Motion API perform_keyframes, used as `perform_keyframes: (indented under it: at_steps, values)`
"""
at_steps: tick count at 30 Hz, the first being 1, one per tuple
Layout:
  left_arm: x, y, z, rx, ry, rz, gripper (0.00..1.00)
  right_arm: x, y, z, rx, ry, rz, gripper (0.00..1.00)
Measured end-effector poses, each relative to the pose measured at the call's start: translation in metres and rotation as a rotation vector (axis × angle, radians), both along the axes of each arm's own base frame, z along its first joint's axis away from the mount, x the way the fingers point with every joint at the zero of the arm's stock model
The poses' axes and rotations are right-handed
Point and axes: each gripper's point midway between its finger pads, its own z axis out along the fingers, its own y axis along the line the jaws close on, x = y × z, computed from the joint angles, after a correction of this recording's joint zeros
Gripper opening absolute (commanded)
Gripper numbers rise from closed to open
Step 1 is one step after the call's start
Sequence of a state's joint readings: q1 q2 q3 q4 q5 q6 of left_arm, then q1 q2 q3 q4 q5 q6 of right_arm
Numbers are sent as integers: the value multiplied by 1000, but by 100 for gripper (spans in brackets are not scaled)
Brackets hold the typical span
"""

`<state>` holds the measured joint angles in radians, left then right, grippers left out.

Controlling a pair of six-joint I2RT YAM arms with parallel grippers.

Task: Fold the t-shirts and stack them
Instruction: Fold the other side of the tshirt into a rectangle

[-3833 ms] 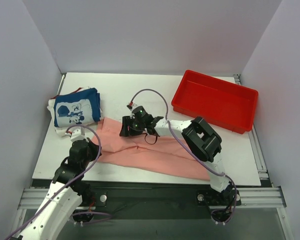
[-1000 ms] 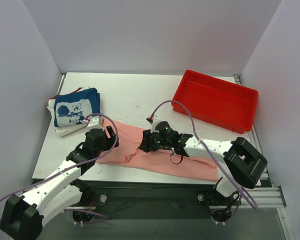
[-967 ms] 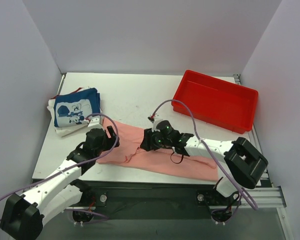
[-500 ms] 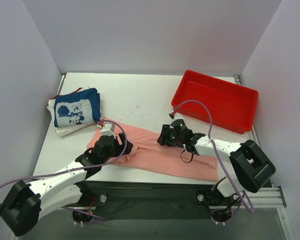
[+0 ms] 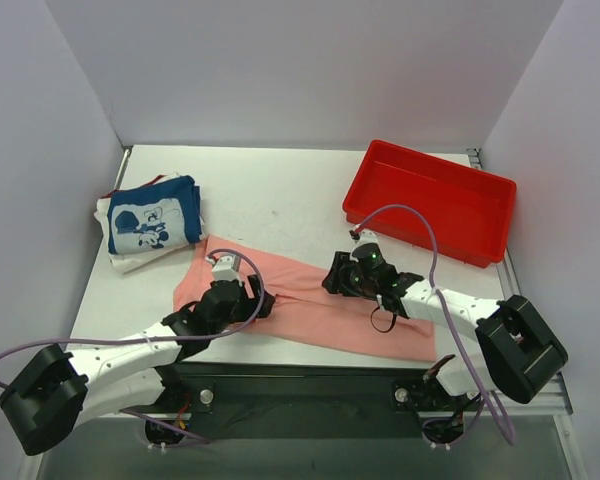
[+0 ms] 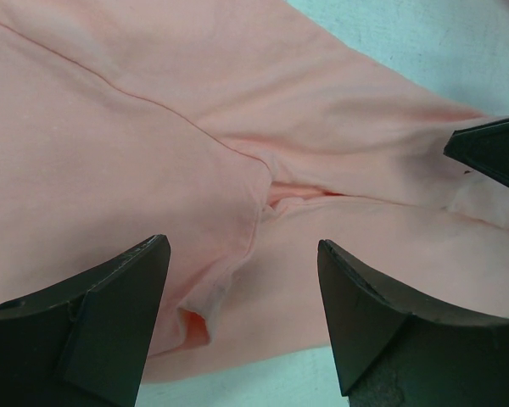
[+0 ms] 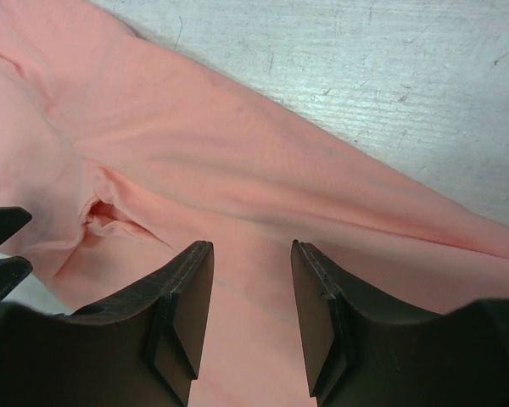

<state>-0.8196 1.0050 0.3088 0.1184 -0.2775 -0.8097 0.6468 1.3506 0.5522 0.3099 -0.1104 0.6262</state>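
A salmon-pink t-shirt lies spread in a long band across the near half of the table. My left gripper hovers low over its left part, open wide, with nothing between the fingers. In the left wrist view the left gripper frames a crease and a curled sleeve hem. My right gripper is over the shirt's far edge, facing the left one. In its wrist view the right gripper is open above flat pink cloth. A folded navy t-shirt with a white mouse print tops a pile at the far left, on white cloth.
A red plastic tray stands at the far right of the white table. A thin red cloth edge shows behind the pile. Grey walls close in the left, back and right sides.
Both grippers have moved right along the pink shirt, the left one a little way in from its left end. The bunched fold near the middle now lies flatter.
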Motion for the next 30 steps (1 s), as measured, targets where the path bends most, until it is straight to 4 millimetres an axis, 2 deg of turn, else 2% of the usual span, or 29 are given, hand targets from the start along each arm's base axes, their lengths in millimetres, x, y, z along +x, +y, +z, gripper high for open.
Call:
perform_keyframes:
  at_steps: [6, 14, 24, 28, 30]
  values:
    - [-8, -11, -3, -4, 2, -26, 81, -4, -3, -4, -5, 9, -2, 42]
    - [-25, -27, -12, 7, 21, -65, 81, -5, -6, 7, 12, -23, -10, 42]
    - [-41, -41, -21, 23, 35, -105, 81, -9, -13, 3, -1, -15, -21, 43]
    - [-37, -37, -13, 27, 18, -84, 84, -11, -15, 3, -11, -10, -20, 43]
    - [-34, -34, 1, 20, -10, -65, 85, -11, -17, 2, -24, -9, -20, 45]
